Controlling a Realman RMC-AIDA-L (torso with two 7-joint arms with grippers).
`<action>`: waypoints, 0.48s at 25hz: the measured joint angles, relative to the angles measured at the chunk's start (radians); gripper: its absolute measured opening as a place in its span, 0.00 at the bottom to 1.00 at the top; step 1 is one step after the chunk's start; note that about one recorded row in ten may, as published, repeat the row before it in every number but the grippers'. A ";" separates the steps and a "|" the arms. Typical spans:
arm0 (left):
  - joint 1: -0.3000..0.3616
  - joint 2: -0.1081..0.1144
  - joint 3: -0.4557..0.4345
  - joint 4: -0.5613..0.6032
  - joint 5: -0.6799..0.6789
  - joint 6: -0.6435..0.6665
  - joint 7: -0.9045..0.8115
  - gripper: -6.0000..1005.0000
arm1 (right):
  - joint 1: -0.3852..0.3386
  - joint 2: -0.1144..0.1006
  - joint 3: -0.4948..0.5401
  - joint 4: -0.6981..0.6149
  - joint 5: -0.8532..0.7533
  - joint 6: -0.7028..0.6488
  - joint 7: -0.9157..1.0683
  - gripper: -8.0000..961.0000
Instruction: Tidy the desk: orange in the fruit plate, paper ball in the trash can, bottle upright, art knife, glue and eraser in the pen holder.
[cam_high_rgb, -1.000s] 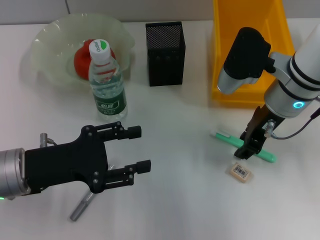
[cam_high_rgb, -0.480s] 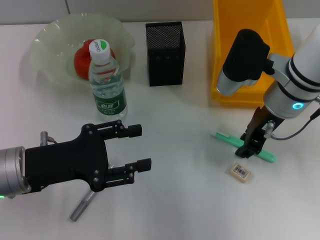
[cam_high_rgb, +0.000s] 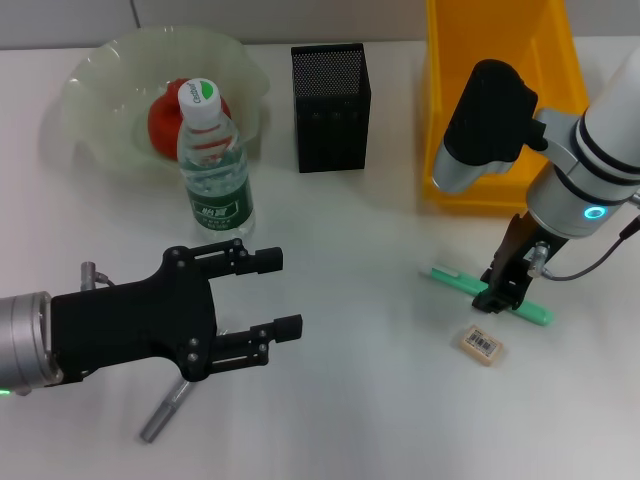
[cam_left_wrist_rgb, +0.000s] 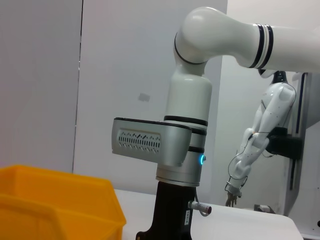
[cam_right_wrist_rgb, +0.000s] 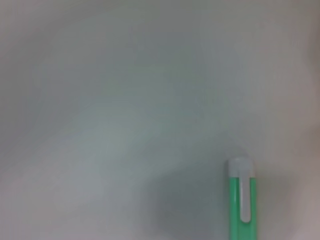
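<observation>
Green plastic marks the art knife (cam_high_rgb: 489, 293), flat on the desk (cam_high_rgb: 370, 400) under our right gripper (cam_high_rgb: 497, 297), whose fingers are still closing across its middle, though the view there is poor. Our left gripper (cam_high_rgb: 268, 295) hovers released above the glue (cam_high_rgb: 165, 410). We see the eraser (cam_high_rgb: 483, 344) just beside the knife, the bottle (cam_high_rgb: 213, 165) upright, the orange (cam_high_rgb: 165, 118) in the fruit plate (cam_high_rgb: 100, 75), and the pen holder (cam_high_rgb: 330, 107) well apart.

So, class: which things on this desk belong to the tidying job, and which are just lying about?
Job:
orange in fruit plate
bottle, upright
pen holder
green art knife under right claw
eraser
grey stick, maybe the glue
yellow bin

Lying about:
nothing; left claw idle, open
</observation>
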 joint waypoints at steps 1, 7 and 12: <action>0.000 0.000 0.003 0.000 0.000 -0.004 0.000 0.68 | 0.000 0.000 -0.006 0.000 0.000 0.004 0.000 0.30; 0.000 0.000 0.003 0.000 0.000 -0.007 0.000 0.68 | 0.000 0.000 -0.018 0.000 0.000 0.009 0.000 0.27; -0.001 0.000 0.003 0.000 0.000 -0.008 0.000 0.68 | -0.001 0.000 -0.019 0.000 0.000 0.010 0.000 0.26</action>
